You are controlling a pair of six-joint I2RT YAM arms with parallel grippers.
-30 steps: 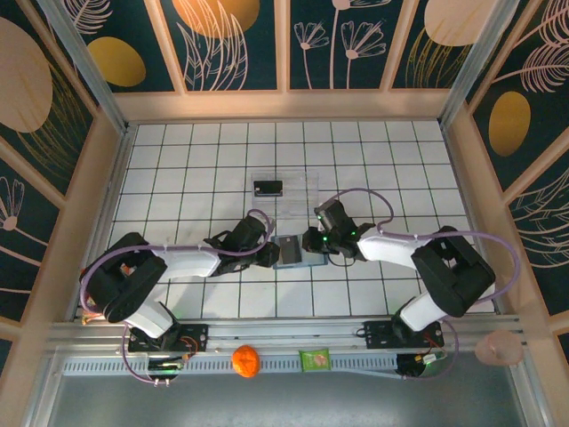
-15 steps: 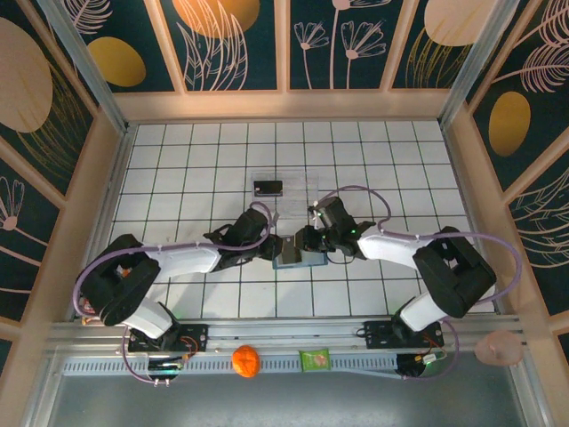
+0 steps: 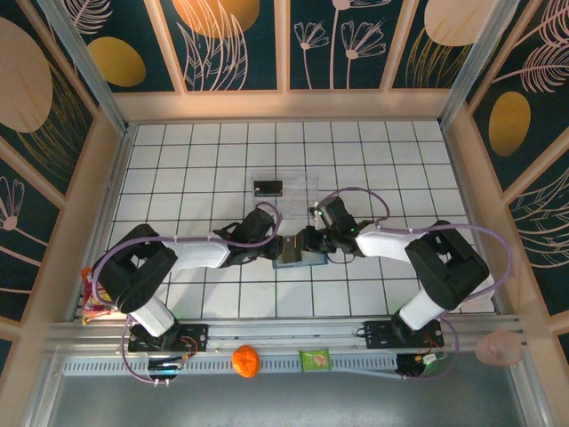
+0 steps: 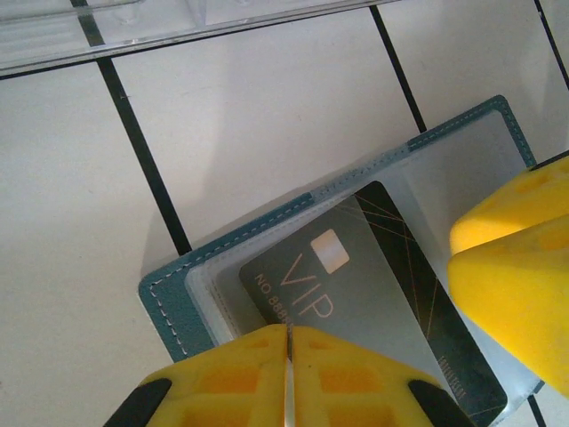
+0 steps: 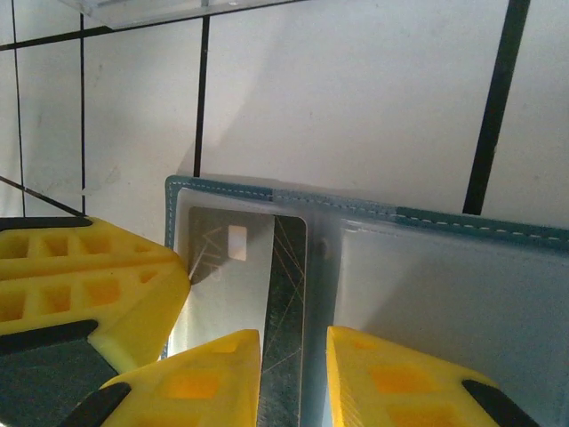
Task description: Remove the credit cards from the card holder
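Observation:
The teal card holder [image 3: 296, 256] lies open on the tiles between both arms, its clear inner pockets facing up [image 4: 178, 307] [image 5: 356, 209]. A grey-black "VIP" credit card [image 4: 356, 276] [image 5: 236, 276] sits in its left pocket. My left gripper [image 3: 277, 250] [image 4: 289, 331] is shut, its tips on the card's near edge. My right gripper [image 3: 308, 242] [image 5: 293, 356] is open, its fingers standing on either side of the card's dark strip beside the fold. Another black credit card [image 3: 268, 188] lies in the clear tray [image 3: 298, 182].
The clear tray's edge [image 4: 178, 22] [image 5: 160, 9] is just beyond the card holder. An orange ball [image 3: 246, 360] and a green packet [image 3: 315, 359] rest on the front rail. Wooden walls enclose the tiled floor.
My left gripper stayed at the card holder and closed. The right gripper's fingers spread a little and shifted slightly left over the holder.

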